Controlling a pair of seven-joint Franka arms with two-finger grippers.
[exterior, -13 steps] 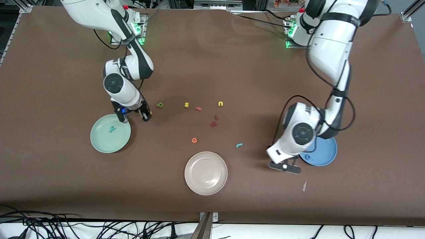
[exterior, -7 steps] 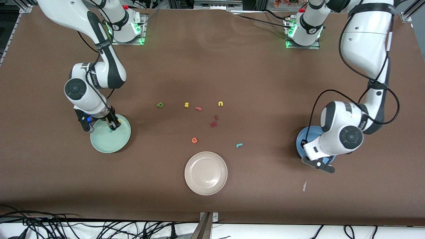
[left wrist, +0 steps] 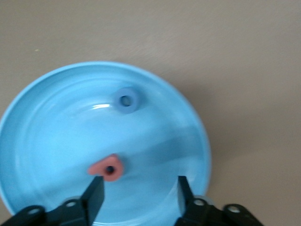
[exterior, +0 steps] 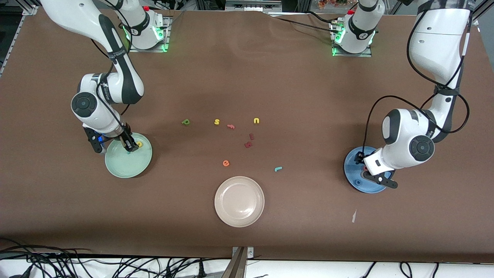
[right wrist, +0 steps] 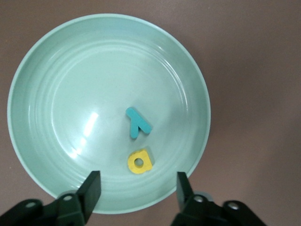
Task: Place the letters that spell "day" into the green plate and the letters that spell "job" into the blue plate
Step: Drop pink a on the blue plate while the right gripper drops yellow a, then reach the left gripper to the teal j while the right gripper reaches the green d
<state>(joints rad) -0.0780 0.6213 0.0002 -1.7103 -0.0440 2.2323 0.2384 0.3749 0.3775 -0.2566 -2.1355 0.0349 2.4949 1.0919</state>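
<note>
My right gripper (exterior: 114,146) hangs open and empty over the edge of the green plate (exterior: 123,168). In the right wrist view the gripper (right wrist: 138,190) has the yellow a (right wrist: 139,162) and the teal y (right wrist: 137,122) lying in the plate (right wrist: 47,94) just ahead of it. My left gripper (exterior: 376,175) hangs open over the blue plate (exterior: 353,166). Its wrist view shows the gripper (left wrist: 140,193), the pinkish-red b (left wrist: 107,168) and the blue o (left wrist: 126,100) in the plate (left wrist: 56,132). The green d (exterior: 185,122) and the teal j (exterior: 278,168) lie on the table.
A beige plate (exterior: 239,201) stands near the front edge, mid-table. Loose letters lie between the plates: yellow s (exterior: 217,122), yellow u (exterior: 256,121), a pink letter (exterior: 230,126), dark red letters (exterior: 249,143), orange e (exterior: 226,163). A white scrap (exterior: 353,216) lies near the blue plate.
Both grippers have opened. The yellow a now lies in the green plate and the pinkish-red b in the blue plate. The left arm shifted slightly over its plate.
</note>
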